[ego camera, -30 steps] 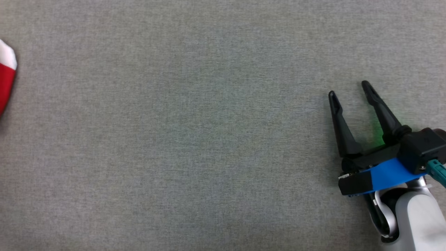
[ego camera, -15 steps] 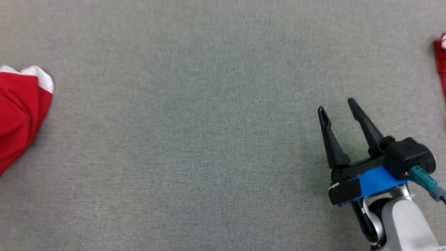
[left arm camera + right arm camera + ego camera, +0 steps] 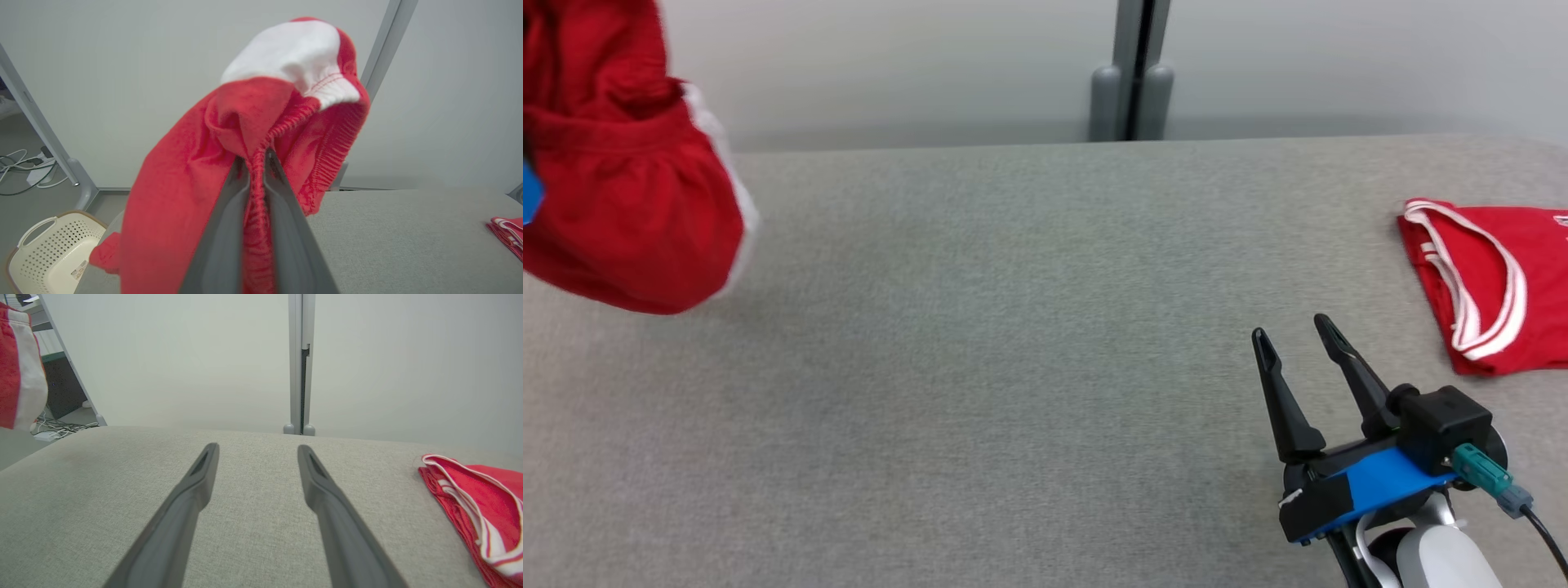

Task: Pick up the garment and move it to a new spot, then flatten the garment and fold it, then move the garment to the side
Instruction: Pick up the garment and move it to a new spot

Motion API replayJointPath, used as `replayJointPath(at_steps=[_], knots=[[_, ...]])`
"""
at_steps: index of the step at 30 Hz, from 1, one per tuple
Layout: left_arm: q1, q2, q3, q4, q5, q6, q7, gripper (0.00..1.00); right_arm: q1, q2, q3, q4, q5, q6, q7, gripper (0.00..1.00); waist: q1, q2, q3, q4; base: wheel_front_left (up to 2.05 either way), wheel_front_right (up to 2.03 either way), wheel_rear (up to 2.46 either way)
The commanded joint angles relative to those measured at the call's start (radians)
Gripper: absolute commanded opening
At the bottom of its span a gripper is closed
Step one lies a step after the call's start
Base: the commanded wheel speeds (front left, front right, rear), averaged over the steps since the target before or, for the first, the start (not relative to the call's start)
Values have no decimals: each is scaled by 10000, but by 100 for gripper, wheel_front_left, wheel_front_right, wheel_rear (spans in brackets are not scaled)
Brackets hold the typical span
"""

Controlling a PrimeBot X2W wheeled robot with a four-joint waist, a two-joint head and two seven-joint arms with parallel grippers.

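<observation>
Free table (image 3: pixel 1013 367) between garment (image 3: pixel 629 188), folded cloth (image 3: pixel 1494 278)

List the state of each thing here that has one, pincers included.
left pincer: shut on the red garment at its elastic edge.
red garment: bunched, hanging in the air from the left pincer.
right pincer: open, holding nothing, above the table.
folded garment: folded, lying flat on the table's right side.
basket: upright on the floor.

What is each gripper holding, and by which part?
The left gripper is shut on the red garment, pinching its gathered elastic edge. The right gripper is open and holds nothing.
</observation>
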Motion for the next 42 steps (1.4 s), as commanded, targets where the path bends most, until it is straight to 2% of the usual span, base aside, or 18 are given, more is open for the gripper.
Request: replayJointPath(at_steps=[1,9,15,18,24,30,31,32,33,38,42], knots=[[-197,-207,-187,-338,67,-39,71,0,170,34,-29,3,27,2,9,100,3,-1,-405,-482,0,0,0],[-659,-1577,-1508,-2167,118,3,265,0,321,102,-18,-176,99,2,82,100,3,-1,-417,-1543,0,0,0],[-318,-2714,-2324,-2312,-73,-52,-92,0,279,128,-85,-205,139,2,34,100,3,-1,-133,-2468,0,0,0],[-137,-2947,-2551,-2151,22,-62,-264,0,212,136,-34,-198,156,2,10,100,3,-1,-16,-2732,0,0,0],[1044,-3779,-2993,-978,-220,-105,-1147,0,5,144,27,-136,236,2,-103,100,3,-1,258,-3155,0,0,0],[2049,-3868,-3771,1454,942,58,-2281,0,-141,146,26,-104,339,2,-177,100,3,-1,411,-3014,0,0,0],[2138,-3868,-3897,1897,1130,118,-2426,20,-149,147,38,-90,341,2,-190,100,3,-1,409,-2961,0,0,0],[2219,-3884,-4025,2332,1285,152,-2499,81,-162,146,29,-72,348,2,-185,100,3,-1,397,-2883,0,0,0],[2262,-3923,-4164,2685,1421,170,-2575,100,-178,146,21,-66,356,2,-198,100,3,-1,379,-2807,0,0,0],[2307,-4152,-4410,3675,1517,-41,-2995,100,-39,146,-13,-75,323,2,-166,100,3,-1,220,-2319,0,0,0],[2491,-4253,-4265,3534,1366,-259,-3696,100,116,143,-69,-79,330,2,-139,100,3,-1,14,-1955,0,0,0]])
